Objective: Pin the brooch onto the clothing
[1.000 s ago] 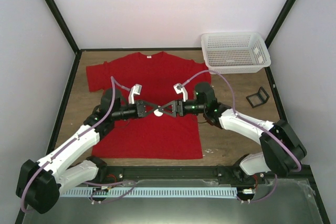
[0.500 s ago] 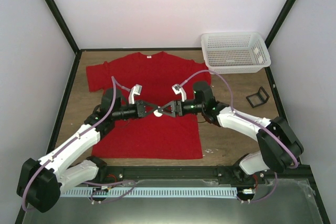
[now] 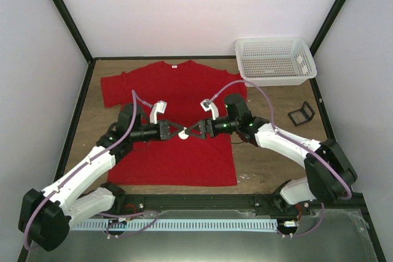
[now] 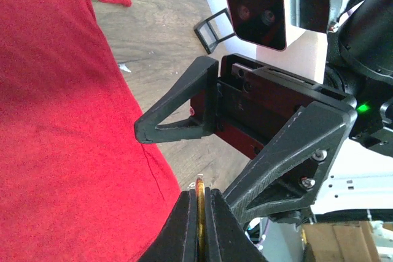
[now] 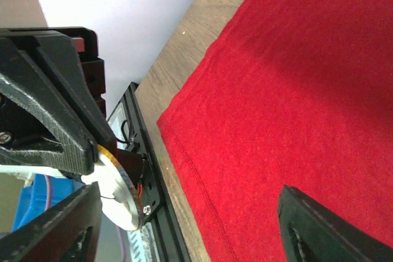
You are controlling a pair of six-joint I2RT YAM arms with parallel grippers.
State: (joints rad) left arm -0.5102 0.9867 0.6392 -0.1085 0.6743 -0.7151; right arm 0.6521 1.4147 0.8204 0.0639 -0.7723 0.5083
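The red T-shirt (image 3: 178, 108) lies flat on the wooden table, neck away from the arms. It also shows in the left wrist view (image 4: 55, 121) and the right wrist view (image 5: 295, 90). My left gripper (image 3: 176, 132) is shut on the brooch (image 3: 183, 137), a small round badge with a white back, held above the shirt's middle. The left wrist view shows the brooch (image 4: 199, 183) edge-on between the shut fingers of the left gripper (image 4: 199, 197). My right gripper (image 3: 191, 130) is open and faces the left one tip to tip. In the right wrist view the right gripper (image 5: 190, 228) is empty, with the brooch (image 5: 116, 197) beside its left finger.
A white mesh basket (image 3: 275, 59) stands at the back right corner. A black wire-frame stand (image 3: 301, 113) lies on the bare wood right of the shirt. Black frame posts and pale walls enclose the table; a black rail (image 5: 153, 213) runs along the near edge.
My right gripper has moved a little left, closer to the left gripper. The brooch stays in the left gripper and sits slightly lower.
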